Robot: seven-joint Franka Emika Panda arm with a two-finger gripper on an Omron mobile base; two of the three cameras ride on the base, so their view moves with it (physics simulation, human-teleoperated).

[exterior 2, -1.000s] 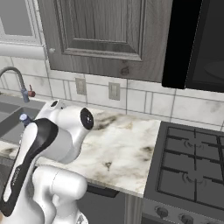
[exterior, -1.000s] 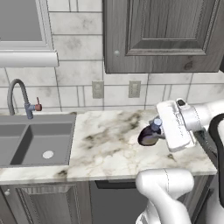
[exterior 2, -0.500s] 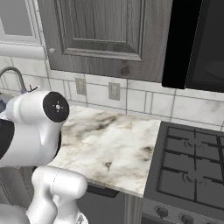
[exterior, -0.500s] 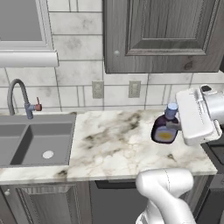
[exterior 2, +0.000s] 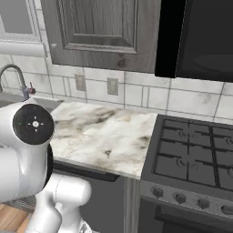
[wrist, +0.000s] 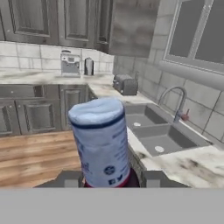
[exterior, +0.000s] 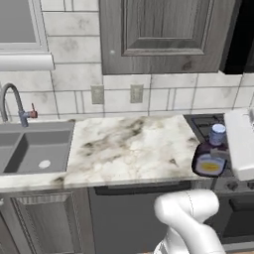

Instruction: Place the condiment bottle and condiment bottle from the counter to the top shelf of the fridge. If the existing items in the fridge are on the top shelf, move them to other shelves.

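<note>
A condiment bottle (exterior: 210,159) with a dark red body, a yellow label and a pale blue cap hangs above the counter's right end, beside the stove. My gripper (exterior: 222,154) is shut on it from the right, and the white hand covers its right side. In the hand view the same bottle (wrist: 103,141) stands upright between the two dark fingertips (wrist: 70,178), with its cap facing the camera. The gripper (wrist: 111,179) clamps its upper body. The other condiment bottle and the fridge are out of view.
The marble counter (exterior: 124,144) runs from the sink (exterior: 30,149) and faucet (exterior: 14,101) on the left to the stove (exterior 2: 195,154) on the right. Cabinets (exterior: 163,34) and a dark microwave (exterior 2: 205,41) hang above. A toaster (wrist: 126,84) sits on a far counter.
The arm has swung right with the bottle in its grip, from over the counter to its right end. Both base views have shifted, so the stove now shows larger.
</note>
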